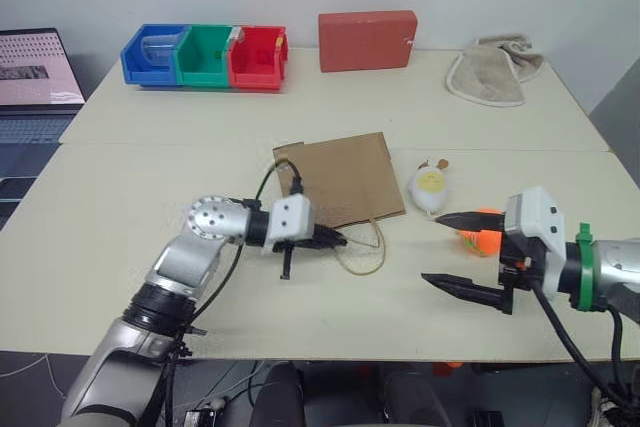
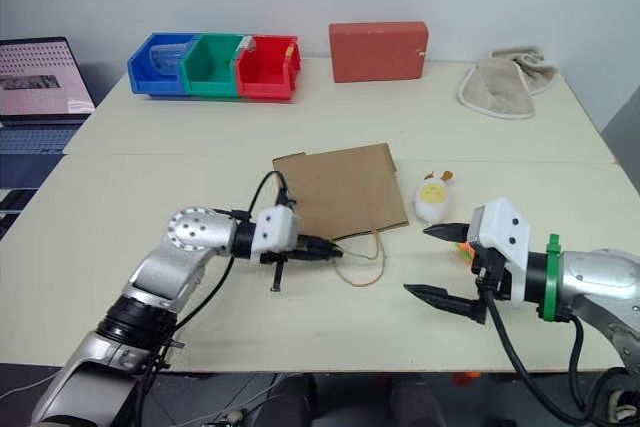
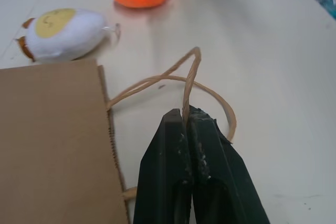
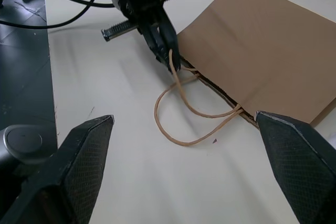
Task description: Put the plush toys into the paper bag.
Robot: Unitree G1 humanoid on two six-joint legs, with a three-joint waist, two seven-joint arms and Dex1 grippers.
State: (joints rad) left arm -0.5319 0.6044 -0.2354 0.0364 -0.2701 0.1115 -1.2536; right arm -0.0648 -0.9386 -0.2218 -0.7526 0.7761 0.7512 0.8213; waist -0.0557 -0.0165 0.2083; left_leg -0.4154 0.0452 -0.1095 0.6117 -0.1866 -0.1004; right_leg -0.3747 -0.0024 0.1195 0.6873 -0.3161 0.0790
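Left tool (image 3: 186, 116) reaches across the surface (image 1: 150, 177), pinching a handle (image 3: 190, 80) of the flat paper bag (image 1: 345, 179). Right tool (image 1: 458, 252) hovers spread wide near the white toy (image 1: 429, 189) and orange toy (image 1: 482, 230).

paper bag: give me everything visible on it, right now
The paper bag is plain brown kraft, lying flat and closed on the cream table, its mouth edge facing the robot. Two thin tan loop handles trail from that edge onto the tabletop. The left gripper is shut on one handle, pinching it so it rises off the table; the other lies slack. The white plush toy sits just beside the bag's right edge, not visibly touching. Nothing rests on the bag.
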